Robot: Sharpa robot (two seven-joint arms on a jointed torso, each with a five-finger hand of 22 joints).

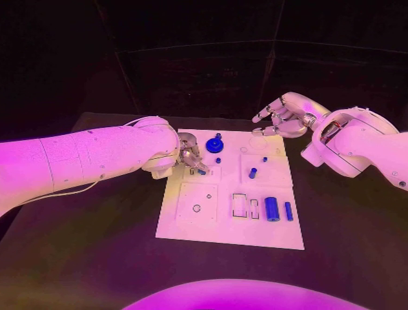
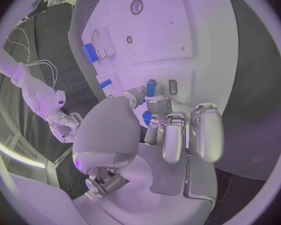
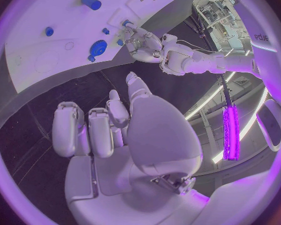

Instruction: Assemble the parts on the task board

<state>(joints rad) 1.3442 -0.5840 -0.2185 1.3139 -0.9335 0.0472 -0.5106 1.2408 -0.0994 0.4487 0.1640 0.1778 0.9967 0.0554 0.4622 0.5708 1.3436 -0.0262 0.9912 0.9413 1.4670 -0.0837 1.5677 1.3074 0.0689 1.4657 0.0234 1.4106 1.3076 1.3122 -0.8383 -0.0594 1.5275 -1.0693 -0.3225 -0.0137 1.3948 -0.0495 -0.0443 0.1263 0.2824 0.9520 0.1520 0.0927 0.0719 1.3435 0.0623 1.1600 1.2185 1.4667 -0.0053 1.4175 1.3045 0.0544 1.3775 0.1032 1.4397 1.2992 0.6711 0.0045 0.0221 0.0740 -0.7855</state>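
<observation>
At the left of the head view, the left robot hand (image 1: 187, 157) reaches over the upper left part of the task board (image 1: 193, 226), its fingertips pinching a small blue part (image 2: 150, 88) above the plate. The white board lies in the middle of the dark desk (image 1: 92, 258). Near its upper edge stands a round blue part (image 1: 214, 144); a small peg (image 1: 252, 173) sits right of centre, and two blue cylinders (image 1: 272, 208) lie at the lower right. At the upper right, the right robot hand (image 1: 280, 119) hovers above the board's far edge, fingers loosely curled and apart, holding nothing.
</observation>
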